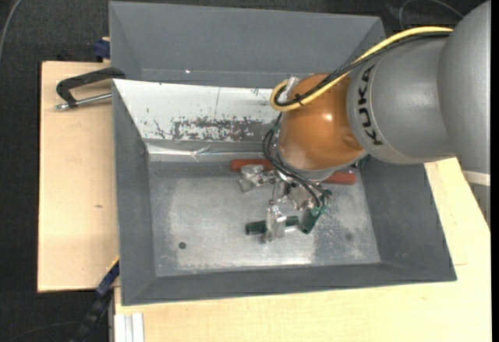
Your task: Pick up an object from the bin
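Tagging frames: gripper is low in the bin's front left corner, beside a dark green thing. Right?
No. The camera view shows the gripper low near the middle of the bin floor, not the front left corner. The dark green thing does lie beside it.

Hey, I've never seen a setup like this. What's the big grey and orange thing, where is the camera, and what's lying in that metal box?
The big thing is a robot arm. It is grey, with an orange cover on its wrist and a yellow cable running to it, and it reaches in from the right. There is one camera, which looks down from above and slightly to one side.

The box is a grey metal bin. A red piece lies along the back of its floor, partly hidden under the arm. A small dark green piece lies right beside the arm's tip, which hangs low over the floor. I cannot tell whether the arm holds anything.
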You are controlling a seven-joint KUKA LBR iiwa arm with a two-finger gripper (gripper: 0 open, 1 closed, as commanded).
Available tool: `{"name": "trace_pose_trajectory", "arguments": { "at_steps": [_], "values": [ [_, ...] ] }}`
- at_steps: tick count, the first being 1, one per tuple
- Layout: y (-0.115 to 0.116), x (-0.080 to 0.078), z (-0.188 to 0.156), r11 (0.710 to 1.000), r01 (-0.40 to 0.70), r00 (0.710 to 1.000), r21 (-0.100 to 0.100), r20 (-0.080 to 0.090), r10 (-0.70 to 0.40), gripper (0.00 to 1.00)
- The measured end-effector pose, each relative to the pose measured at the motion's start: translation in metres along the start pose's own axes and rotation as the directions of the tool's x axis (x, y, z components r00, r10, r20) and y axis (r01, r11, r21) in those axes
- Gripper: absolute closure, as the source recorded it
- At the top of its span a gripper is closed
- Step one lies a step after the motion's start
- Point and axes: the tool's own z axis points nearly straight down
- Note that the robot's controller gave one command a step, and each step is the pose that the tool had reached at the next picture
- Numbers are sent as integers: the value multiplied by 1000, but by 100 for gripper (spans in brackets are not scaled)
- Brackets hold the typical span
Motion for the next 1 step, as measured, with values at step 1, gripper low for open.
{"name": "trace_pose_trajectory", "arguments": {
  "at_steps": [1],
  "values": [
    [2, -1, -2, 1000, 1, 1000, -2, 2, -1, 100]
  ]
}}
